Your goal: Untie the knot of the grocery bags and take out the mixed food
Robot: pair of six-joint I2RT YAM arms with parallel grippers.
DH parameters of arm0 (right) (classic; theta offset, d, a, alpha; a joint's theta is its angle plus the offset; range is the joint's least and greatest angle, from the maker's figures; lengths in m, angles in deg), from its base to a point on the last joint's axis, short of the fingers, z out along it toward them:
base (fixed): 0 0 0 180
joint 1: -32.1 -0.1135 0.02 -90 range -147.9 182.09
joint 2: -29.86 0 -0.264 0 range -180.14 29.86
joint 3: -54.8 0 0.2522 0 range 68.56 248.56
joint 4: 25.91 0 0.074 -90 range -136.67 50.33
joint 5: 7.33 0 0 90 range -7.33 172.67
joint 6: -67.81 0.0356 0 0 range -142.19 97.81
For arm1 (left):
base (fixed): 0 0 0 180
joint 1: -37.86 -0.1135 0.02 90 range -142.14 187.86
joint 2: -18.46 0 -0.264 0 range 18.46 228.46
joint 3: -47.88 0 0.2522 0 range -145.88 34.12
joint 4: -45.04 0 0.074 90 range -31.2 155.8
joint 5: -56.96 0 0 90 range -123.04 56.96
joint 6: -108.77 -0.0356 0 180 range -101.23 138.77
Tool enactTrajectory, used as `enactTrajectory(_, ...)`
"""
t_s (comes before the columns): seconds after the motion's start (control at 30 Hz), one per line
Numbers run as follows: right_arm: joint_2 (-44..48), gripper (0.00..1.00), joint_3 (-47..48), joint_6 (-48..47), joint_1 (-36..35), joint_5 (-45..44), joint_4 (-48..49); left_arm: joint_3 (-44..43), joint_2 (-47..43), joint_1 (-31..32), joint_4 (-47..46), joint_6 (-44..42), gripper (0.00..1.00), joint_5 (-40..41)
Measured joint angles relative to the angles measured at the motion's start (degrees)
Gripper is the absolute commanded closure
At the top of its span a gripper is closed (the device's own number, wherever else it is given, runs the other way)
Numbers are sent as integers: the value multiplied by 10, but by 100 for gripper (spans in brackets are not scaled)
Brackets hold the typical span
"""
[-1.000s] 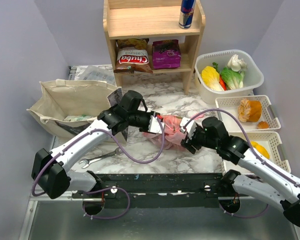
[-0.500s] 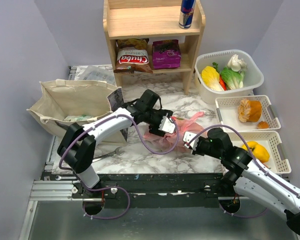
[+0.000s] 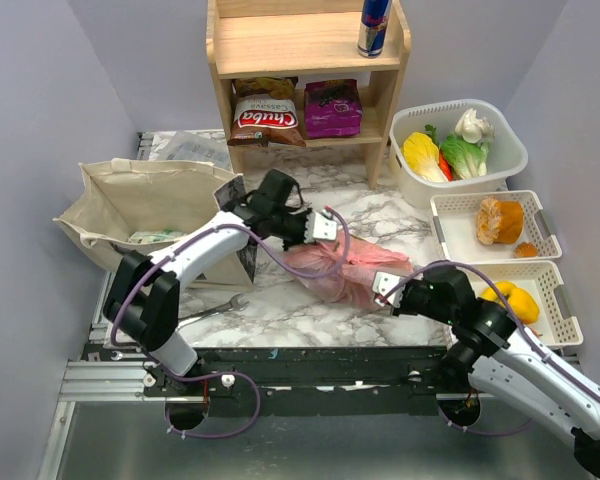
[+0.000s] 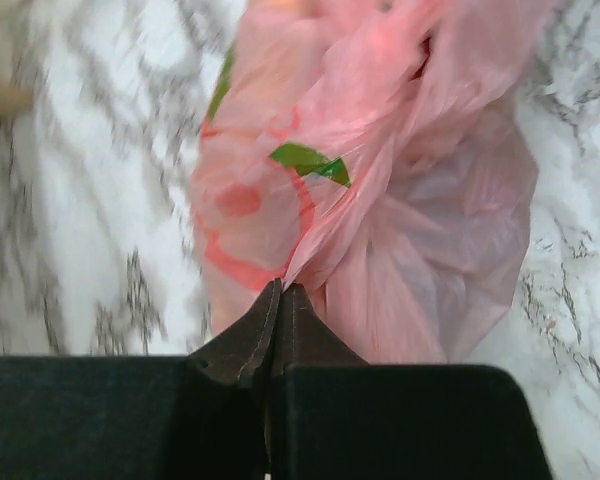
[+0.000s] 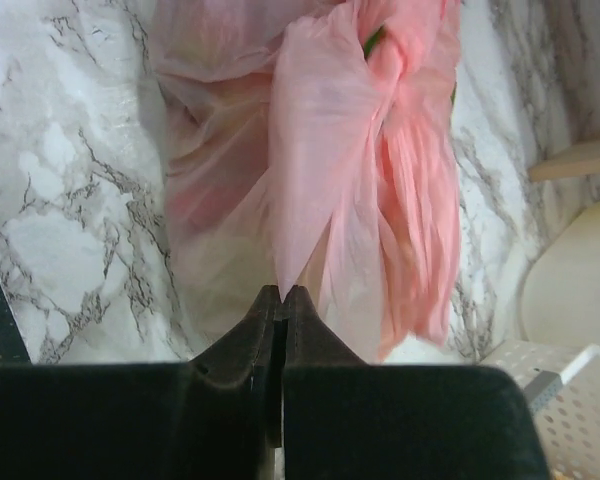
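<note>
The pink bag (image 3: pixel 342 268) is laid on the marble bench (image 3: pixel 380 215), near its front edge, and is stretched between the two arms. A fold of its film is pinched by the left pincer (image 4: pixel 280 292), whose jaws are pressed together on it. A green patch (image 4: pixel 305 160) is seen through the plastic. Another fold is clamped by the right pincer (image 5: pixel 282 294), its jaws likewise together. The knot cannot be made out for certain. The tote (image 3: pixel 130 200) is slumped open at the left, with a wrench (image 3: pixel 205 312) just in front of it. A shelf (image 3: pixel 300 45) is set at the back, and a basket (image 3: pixel 515 160) of vegetables to its right.
</note>
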Motion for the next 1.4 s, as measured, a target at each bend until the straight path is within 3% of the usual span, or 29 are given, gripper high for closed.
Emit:
enactTrajectory(0.23, 71, 98, 25, -16, 0, -23, -95, 16, -30, -107, -27, 111, 100, 2)
enactTrajectory(0.27, 73, 85, 30, -16, 0, -25, -106, 16, -30, -110, -28, 114, 93, 4)
enactTrajectory(0.3, 73, 72, 35, -15, 0, -26, -116, 19, -34, -111, -31, 116, 69, 4)
enactTrajectory(0.33, 70, 61, 41, -11, 0, -26, -124, 23, -39, -111, -31, 116, 53, 3)
enactTrajectory(0.4, 54, 46, 59, 5, 0, -28, -136, 32, -53, -102, -32, 111, 41, 4)
enactTrajectory(0.53, -8, 42, 115, 60, 0, -30, -127, 56, -104, -59, -52, 100, 39, 7)
enactTrajectory(0.7, -75, 42, 150, 138, 0, -24, -44, 89, -145, 9, -104, 68, 39, 7)
enactTrajectory(0.8, -116, 42, 150, 167, 0, -22, 7, 104, -141, 43, -138, 38, 40, 16)
enactTrajectory(0.87, -150, 52, 149, 181, 0, -19, 37, 110, -127, 57, -156, 19, 44, 29)
enactTrajectory(0.97, -191, 81, 141, 191, 0, -19, 62, 110, -97, 64, -178, -4, 66, 55)
enactTrajectory(1.1, -193, 99, 130, 194, 0, -27, 64, 111, -75, 65, -186, -24, 99, 88)
enactTrajectory(1.23, -147, 99, 129, 181, 0, -46, 60, 123, -94, 58, -194, -27, 100, 88)
enactTrajectory(1.4, -90, 99, 128, 167, -2, -71, 40, 120, -146, 12, -182, 12, 100, 33)
